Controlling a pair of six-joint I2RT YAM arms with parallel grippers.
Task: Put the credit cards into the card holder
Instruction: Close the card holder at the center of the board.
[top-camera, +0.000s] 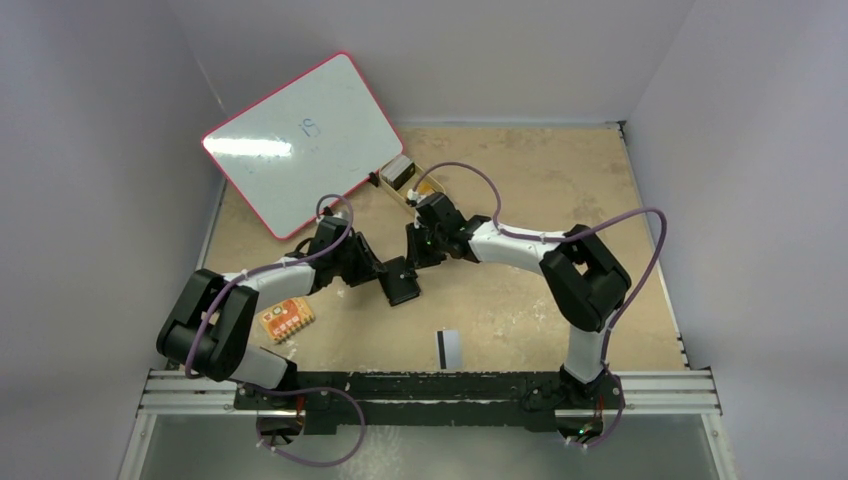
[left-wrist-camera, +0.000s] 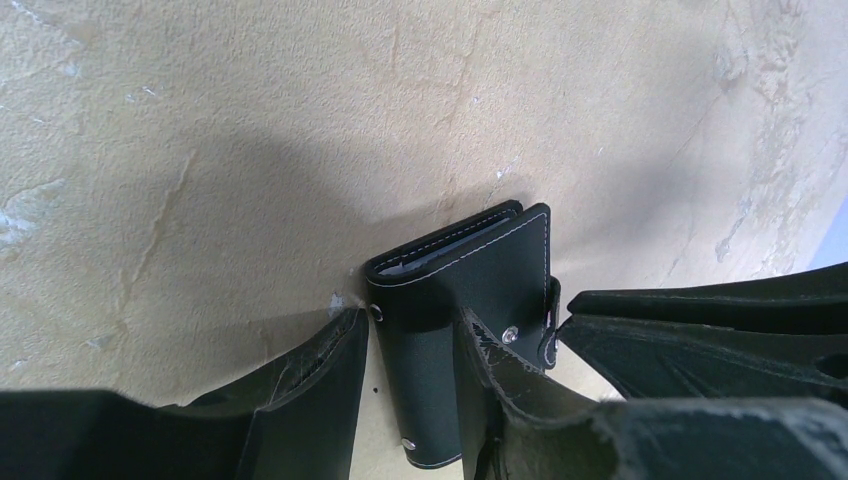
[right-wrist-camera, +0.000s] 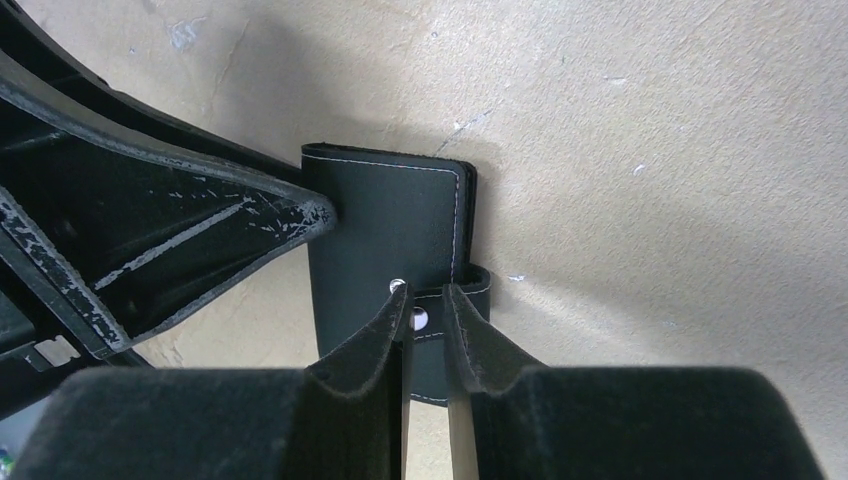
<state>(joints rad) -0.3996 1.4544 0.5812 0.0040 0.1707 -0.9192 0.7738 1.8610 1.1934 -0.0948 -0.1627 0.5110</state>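
Right wrist view: the right gripper (right-wrist-camera: 425, 300) has its jaws narrowed on either side of the snap tab (right-wrist-camera: 475, 285); a firm pinch cannot be told. The folded card holder (right-wrist-camera: 390, 215) lies straight ahead, its long axis along the fingers. The left gripper (left-wrist-camera: 412, 320) is part-spread with the holder between its fingers, and its hold is also uncertain. A striped card (top-camera: 449, 346) lies base-ward of the holder. No writing is legible.

Soft, even overhead light; the card holder (left-wrist-camera: 440, 290) casts a faint shadow; foreground edges blur.

whiteboard (top-camera: 300, 140): blue handwritten mark, perhaps "15" or "IS" | elsewhere: nothing legible
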